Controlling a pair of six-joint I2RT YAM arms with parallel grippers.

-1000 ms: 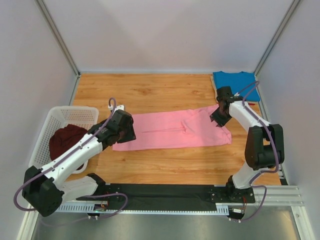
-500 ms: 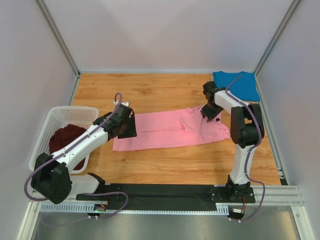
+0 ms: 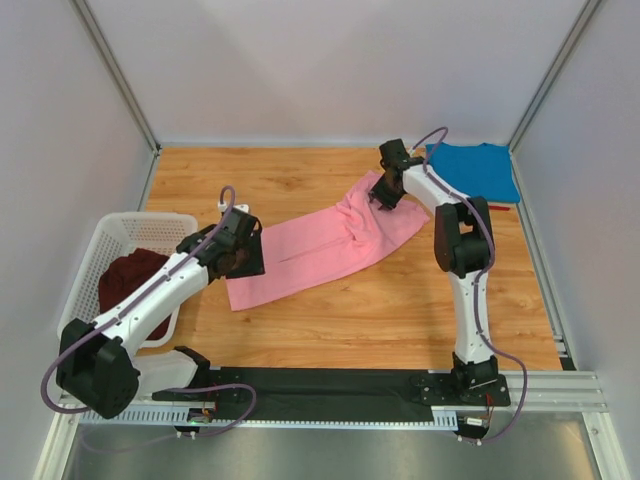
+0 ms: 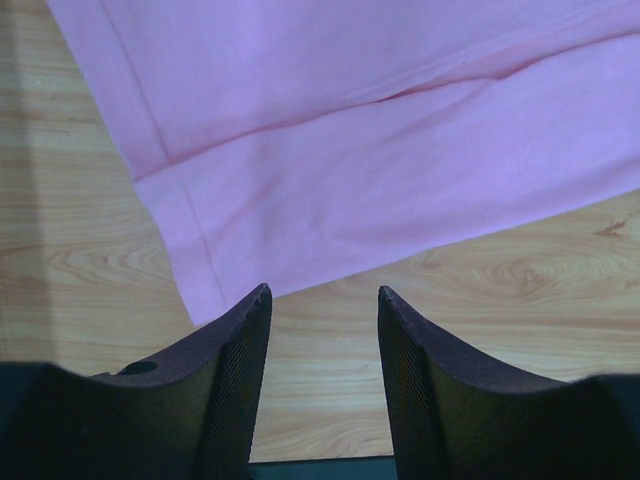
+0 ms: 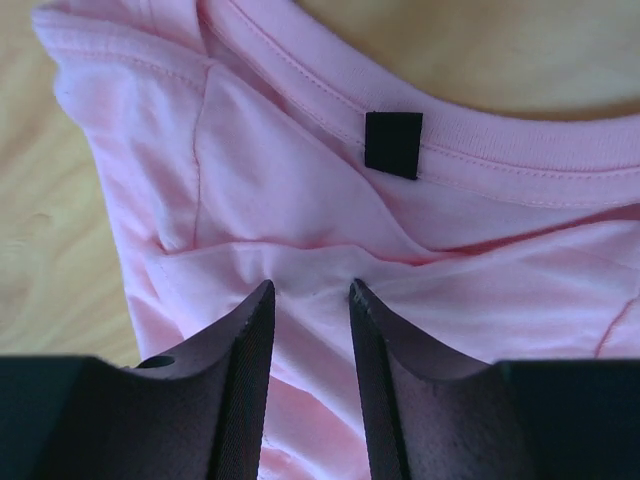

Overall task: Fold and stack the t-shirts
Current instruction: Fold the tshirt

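On the table (image 3: pixel 300 340), the pink t-shirt (image 3: pixel 320 245) lies slantwise, its collar end far right. The right claw (image 5: pixel 310 290) presses, part open, on a bunched fold below the collar. The left claw (image 4: pixel 322 300) stands spread and holds nothing, just beside the hem corner. The blue t-shirt (image 3: pixel 475 170) lies at the far right corner, and the maroon t-shirt (image 3: pixel 130 285) sits in the basket (image 3: pixel 150 230).

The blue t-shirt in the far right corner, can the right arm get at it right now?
Probably within reach, but not yet: the right gripper is pushing the pink t-shirt, beside the blue t-shirt, which lies uncovered.
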